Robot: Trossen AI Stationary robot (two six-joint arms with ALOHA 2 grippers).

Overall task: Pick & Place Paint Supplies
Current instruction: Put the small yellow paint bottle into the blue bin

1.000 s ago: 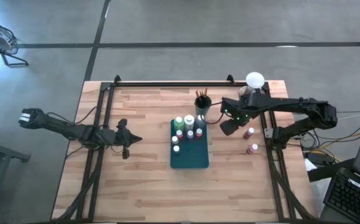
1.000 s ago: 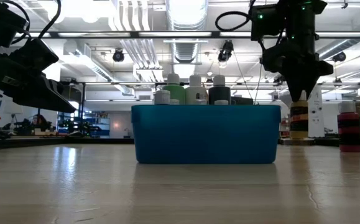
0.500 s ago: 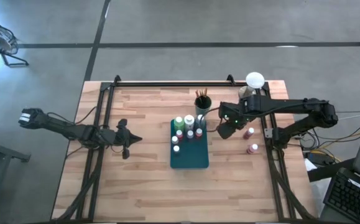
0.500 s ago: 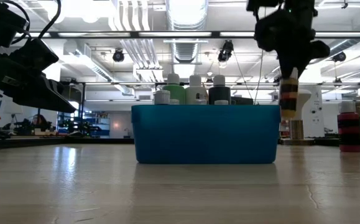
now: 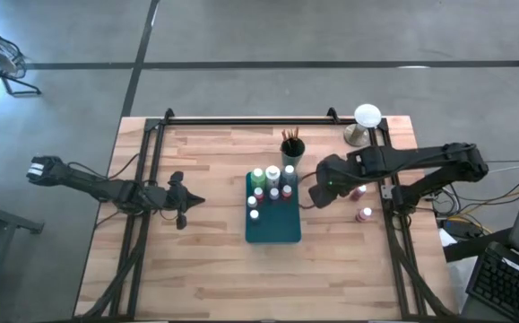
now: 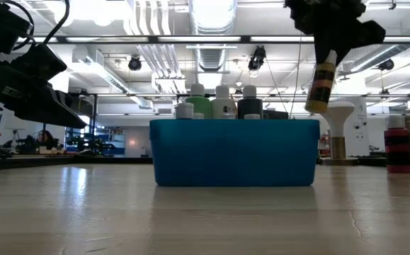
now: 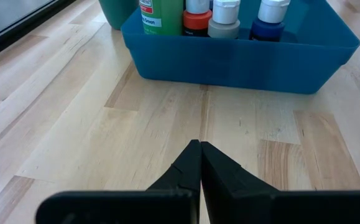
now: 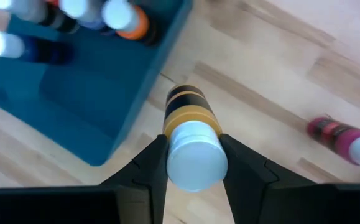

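My right gripper (image 5: 316,194) hangs just right of the teal tray (image 5: 274,226) and is shut on a small yellow-and-black banded paint bottle (image 6: 322,83). Several white-capped bottles and a taller light-green one (image 6: 198,106) stand in the tray's far half. Two reddish bottles (image 5: 359,191) (image 5: 365,214) stand on the table farther right. Wooden-handled brushes stick up from a dark cup (image 5: 291,149) behind the tray. My left gripper (image 5: 184,203) waits shut, left of the tray, above the wood (image 7: 199,149). My right gripper holds the banded bottle by its white cap (image 8: 193,163), pinched between the two fingers (image 8: 155,163). The fingers come from above, pointing down. The bottle is lifted clear of the table and hangs below them, slightly tilted, with its base (image 6: 317,108) above the height of the tray's rim.
A white-domed object on a metal stand (image 5: 365,117) stands at the table's far right corner. Black frame rails run along the left and right sides (image 5: 393,233). Bare wood lies in front of the tray and between it and my left gripper.
My right gripper has lifted the banded bottle higher above the table, where it already hung a second ago, and carried it up and leftward toward the tray, a little nearer. The bottle, upright before, now hangs slightly tilted.
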